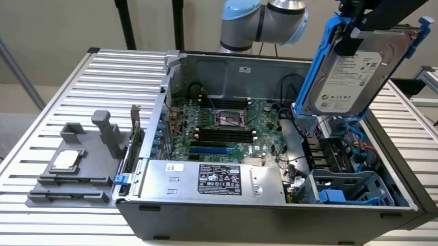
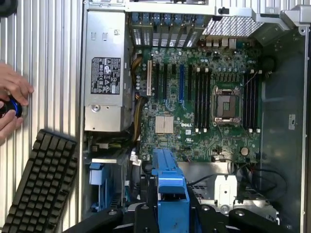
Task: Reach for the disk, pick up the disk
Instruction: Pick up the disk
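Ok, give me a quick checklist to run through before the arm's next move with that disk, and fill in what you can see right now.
1. Disk lifted out of the computer case: ok, it hangs tilted above the open case.
2. Gripper closed on the disk: ok, it holds the top edge.
3. Blue frame still clipped on the disk: ok, on both sides.
4. Cables trailing from the disk: cannot tell.
5. Person's hand away from the case: ok, it is outside, beside the keyboard.
6. Motherboard beneath undisturbed: ok, it looks in place.
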Robot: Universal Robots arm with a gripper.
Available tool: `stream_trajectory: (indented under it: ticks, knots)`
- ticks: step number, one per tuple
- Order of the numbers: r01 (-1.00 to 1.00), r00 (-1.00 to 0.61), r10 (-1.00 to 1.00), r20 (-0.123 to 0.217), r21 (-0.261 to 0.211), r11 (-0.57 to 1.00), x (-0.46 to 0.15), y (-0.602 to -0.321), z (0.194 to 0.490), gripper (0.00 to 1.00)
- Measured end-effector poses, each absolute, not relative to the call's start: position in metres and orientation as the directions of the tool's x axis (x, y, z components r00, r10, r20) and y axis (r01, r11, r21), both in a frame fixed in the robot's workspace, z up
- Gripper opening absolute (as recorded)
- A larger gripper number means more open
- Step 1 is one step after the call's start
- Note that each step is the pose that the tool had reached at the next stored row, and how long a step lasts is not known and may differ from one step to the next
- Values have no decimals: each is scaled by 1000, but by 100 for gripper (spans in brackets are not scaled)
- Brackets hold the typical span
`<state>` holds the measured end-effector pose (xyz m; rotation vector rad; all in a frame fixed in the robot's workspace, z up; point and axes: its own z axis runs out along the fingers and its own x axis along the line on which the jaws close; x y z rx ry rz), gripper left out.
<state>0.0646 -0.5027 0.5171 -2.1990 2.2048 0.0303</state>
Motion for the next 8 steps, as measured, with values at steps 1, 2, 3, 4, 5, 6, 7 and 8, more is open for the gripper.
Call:
stream_trajectory:
  ticks: [1, 2, 3, 4, 5, 6, 7, 8]
  knots:
    - [-1000, -2, -999, -33, -6, 3, 68, -505, 517, 32]
    - [-1000, -2, -999, -33, -6, 3, 72, -507, 517, 32]
    - [-1000, -3, -999, -33, -6, 3, 75, -509, 516, 32]
    - [-1000, -3, -999, -33, -6, 3, 78, -511, 516, 32]
    - [-1000, -3, -999, -33, -6, 3, 80, -514, 516, 32]
    - [-1000, -3, -999, -33, -6, 3, 82, -518, 515, 32]
    - [-1000, -3, -999, -33, -6, 3, 84, -521, 515, 32]
    - [-1000, -3, -999, -33, -6, 3, 85, -525, 515, 32]
